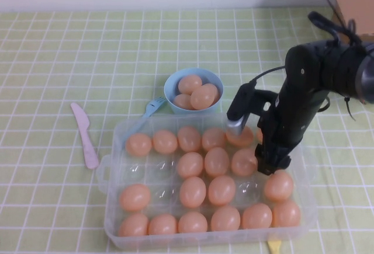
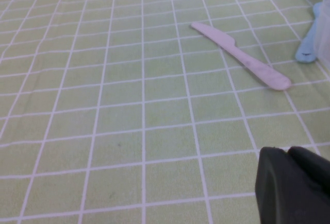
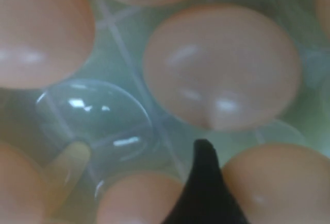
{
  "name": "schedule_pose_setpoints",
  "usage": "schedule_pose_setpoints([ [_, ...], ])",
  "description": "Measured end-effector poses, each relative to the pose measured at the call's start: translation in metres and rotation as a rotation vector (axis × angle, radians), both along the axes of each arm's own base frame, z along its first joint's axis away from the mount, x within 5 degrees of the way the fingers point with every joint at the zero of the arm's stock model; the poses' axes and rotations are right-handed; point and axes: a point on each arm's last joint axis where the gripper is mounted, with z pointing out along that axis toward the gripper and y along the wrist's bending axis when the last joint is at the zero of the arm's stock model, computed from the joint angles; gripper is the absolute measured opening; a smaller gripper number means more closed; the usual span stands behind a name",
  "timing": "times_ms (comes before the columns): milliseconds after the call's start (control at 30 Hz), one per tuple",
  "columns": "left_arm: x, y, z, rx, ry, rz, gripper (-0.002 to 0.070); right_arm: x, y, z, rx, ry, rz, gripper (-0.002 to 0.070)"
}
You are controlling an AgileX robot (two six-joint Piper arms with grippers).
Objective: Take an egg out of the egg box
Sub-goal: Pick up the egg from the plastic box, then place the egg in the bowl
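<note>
The clear egg box (image 1: pixel 111 169) lies at the near middle of the table, holding many peach-orange eggs and a few empty cups. My right gripper (image 1: pixel 270 162) is down inside the box near its right side, close against one egg (image 3: pixel 278 183). That egg is partly hidden under the gripper in the high view. Another egg (image 3: pixel 221 64) and an empty cup (image 3: pixel 98 121) lie just in front of it. My left gripper (image 2: pixel 289 154) is shut and empty above bare tablecloth, out of the high view.
A light-blue bowl (image 1: pixel 175 84) with three eggs stands just behind the box. A blue fork (image 1: pixel 153 107) leans by it. A pink plastic knife (image 1: pixel 85 134) lies left of the box and also shows in the left wrist view (image 2: pixel 240 56). A cardboard box (image 1: pixel 353 0) is at the far right.
</note>
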Motion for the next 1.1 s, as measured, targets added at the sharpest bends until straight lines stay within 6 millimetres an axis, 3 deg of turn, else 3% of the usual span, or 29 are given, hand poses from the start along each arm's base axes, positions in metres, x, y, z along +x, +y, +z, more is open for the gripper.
schedule_pose_setpoints([
  [100,0.0,0.0,0.0,0.0,0.0,0.0,-0.0005,0.0,-0.002,0.021,-0.003,-0.022,-0.047,0.0443],
  [333,0.0,0.0,0.0,0.0,0.0,0.0,-0.0005,-0.006,-0.006,0.095,0.079,-0.169,-0.089,0.0443],
  [500,0.0,0.0,0.0,0.0,0.0,0.0,-0.0005,0.002,-0.002,0.121,0.179,-0.324,-0.105,0.0443],
  [633,0.0,0.0,0.0,0.0,0.0,0.0,-0.0005,0.022,0.012,0.116,0.316,-0.442,-0.145,0.0443],
  [800,0.0,0.0,0.0,0.0,0.0,0.0,-0.0005,0.054,0.031,0.091,0.478,-0.56,-0.236,0.0443],
  [900,0.0,0.0,0.0,0.0,0.0,0.0,-0.0005,0.072,0.039,0.071,0.512,-0.58,-0.272,0.0442],
  [1100,0.0,0.0,0.0,0.0,0.0,0.0,-0.0005,0.102,0.057,0.057,0.552,-0.581,-0.293,0.0442],
])
